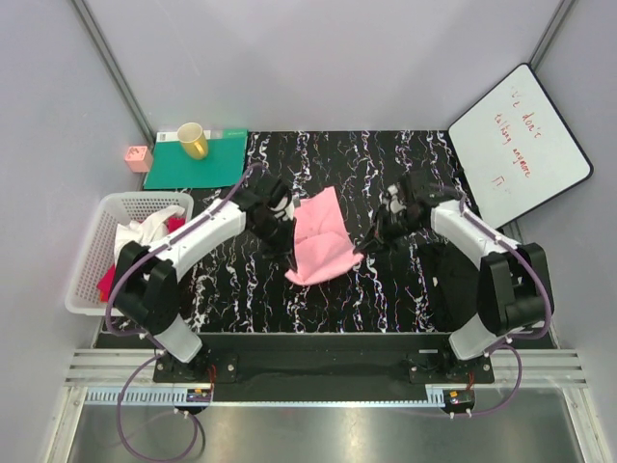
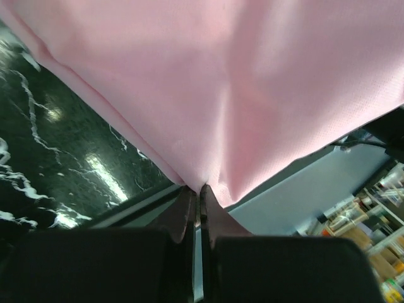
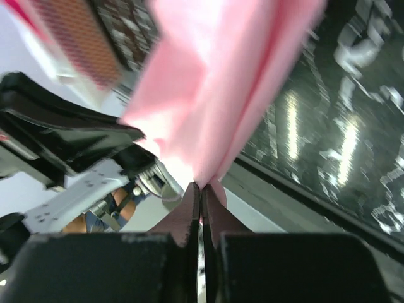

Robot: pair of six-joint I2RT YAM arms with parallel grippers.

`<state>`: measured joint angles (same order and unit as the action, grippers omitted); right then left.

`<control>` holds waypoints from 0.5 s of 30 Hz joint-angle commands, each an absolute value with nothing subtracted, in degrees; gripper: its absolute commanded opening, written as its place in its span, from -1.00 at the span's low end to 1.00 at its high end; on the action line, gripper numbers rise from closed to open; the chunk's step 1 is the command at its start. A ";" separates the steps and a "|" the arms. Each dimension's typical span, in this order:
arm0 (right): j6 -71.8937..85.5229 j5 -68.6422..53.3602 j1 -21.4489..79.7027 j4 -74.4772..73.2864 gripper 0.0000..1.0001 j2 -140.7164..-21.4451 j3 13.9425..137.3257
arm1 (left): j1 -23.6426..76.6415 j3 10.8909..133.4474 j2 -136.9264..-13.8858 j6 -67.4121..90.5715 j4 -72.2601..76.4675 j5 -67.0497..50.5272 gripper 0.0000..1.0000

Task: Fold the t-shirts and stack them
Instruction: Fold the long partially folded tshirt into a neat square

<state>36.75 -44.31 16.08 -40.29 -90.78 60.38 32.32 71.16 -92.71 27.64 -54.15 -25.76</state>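
We see our left hand [image 2: 201, 192] pinching one edge of the light pink t-shirt [image 1: 323, 241]. Our right hand [image 3: 201, 189] pinches another edge. The shirt is at the middle of the shiny black counter [image 1: 405, 289] with white streaks. Grey walls [image 1: 337, 58] stand around. A white basket [image 1: 92, 260] sits at 9 o'clock and a whiteboard [image 1: 516, 145] at 2.

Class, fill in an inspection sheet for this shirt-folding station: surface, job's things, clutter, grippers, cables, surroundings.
Surface: black white-veined table.
Job's things: light pink t-shirt held up between both arms; white t-shirt and magenta-red t-shirt in the white basket.
Clutter: yellow cup on green mat; small pink box left of it.
Grippers: left gripper shut on the light pink t-shirt; right gripper too.
Cables: purple cables along both arms, looping near bases.
Surroundings: whiteboard with red writing at right; grey walls.
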 commanded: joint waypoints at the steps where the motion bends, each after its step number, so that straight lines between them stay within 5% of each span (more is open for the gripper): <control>1: 37.45 -45.61 16.17 -39.99 -1.00 -91.66 72.67 | 31.38 81.11 -89.91 24.96 -56.78 -18.72 -1.00; 15: 31.73 -48.07 15.73 -40.52 -1.00 -127.14 116.49 | 21.02 92.63 -99.66 23.90 -53.26 -17.66 -1.00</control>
<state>33.19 -45.82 16.01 -40.56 -118.58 104.18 24.23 88.84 -97.36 24.38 -55.53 -18.55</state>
